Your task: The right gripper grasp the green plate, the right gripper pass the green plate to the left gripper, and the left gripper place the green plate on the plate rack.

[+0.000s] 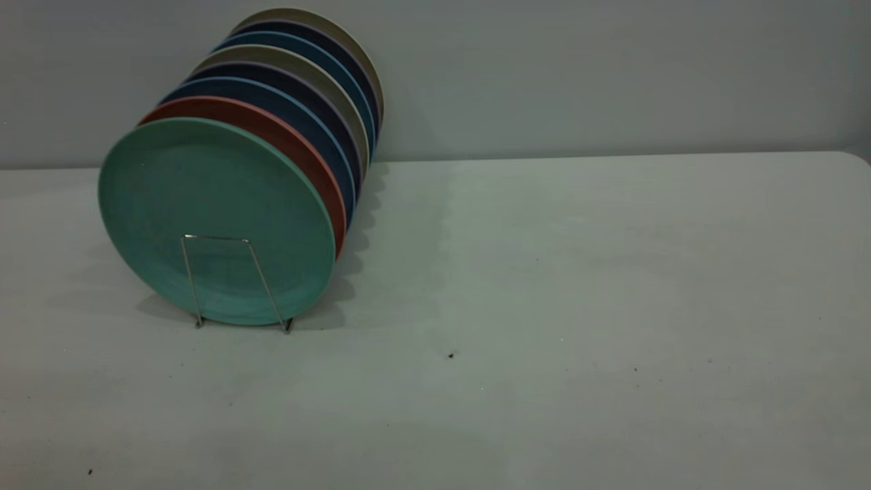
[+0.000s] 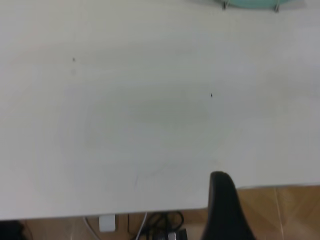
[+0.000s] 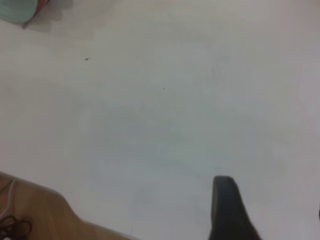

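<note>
The green plate (image 1: 204, 197) stands upright at the front of the plate rack (image 1: 192, 279), behind the rack's front wire loop. Its lower edge also shows in the left wrist view (image 2: 252, 3) and in the right wrist view (image 3: 15, 11). Neither gripper shows in the exterior view. In the left wrist view one black finger (image 2: 222, 205) of my left gripper (image 2: 272, 200) shows over the table's near edge, with nothing beside it. In the right wrist view one finger (image 3: 225, 205) of my right gripper (image 3: 272, 200) hangs over bare table, far from the plate. Both are empty.
Behind the green plate stand a salmon-pink plate (image 1: 299, 139), then several dark blue and grey-beige plates (image 1: 320, 88) in the same rack. The white table (image 1: 578, 286) ends at a back wall. Wooden floor and cables (image 2: 165, 230) lie below the near edge.
</note>
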Robot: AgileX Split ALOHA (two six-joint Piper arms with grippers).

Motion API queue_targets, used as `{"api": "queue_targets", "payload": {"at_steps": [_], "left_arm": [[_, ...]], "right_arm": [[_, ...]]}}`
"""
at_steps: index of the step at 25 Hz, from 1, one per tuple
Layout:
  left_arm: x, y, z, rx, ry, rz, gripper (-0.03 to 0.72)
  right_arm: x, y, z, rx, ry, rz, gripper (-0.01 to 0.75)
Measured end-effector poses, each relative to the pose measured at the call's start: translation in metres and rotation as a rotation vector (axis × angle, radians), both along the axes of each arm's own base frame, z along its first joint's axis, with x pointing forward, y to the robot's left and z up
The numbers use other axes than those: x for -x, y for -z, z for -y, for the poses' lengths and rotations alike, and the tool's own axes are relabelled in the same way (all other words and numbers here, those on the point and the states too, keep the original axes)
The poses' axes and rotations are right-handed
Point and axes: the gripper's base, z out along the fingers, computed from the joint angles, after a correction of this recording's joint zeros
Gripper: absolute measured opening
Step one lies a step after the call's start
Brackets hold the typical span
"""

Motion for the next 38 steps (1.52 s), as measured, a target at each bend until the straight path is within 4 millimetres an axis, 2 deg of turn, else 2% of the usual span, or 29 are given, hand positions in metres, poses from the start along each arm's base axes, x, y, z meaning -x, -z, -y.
{"api": "queue_targets", "payload": {"at_steps": [11,17,38], "left_arm": [[0.007,0.000,0.000,0.006,0.003,0.047,0.502],[0.017,0.001,0.000,0.009,0.003,0.123,0.502],[0.018,0.001,0.000,0.008,0.003,0.128,0.502]], "right_arm": [[0.000,0.000,0.000,-0.001,0.007,0.000,0.442],[0.000,0.000,-0.001,-0.002,0.062,0.000,0.442],[0.000,0.000,-0.001,-0.003,0.076,-0.001,0.442]]}}
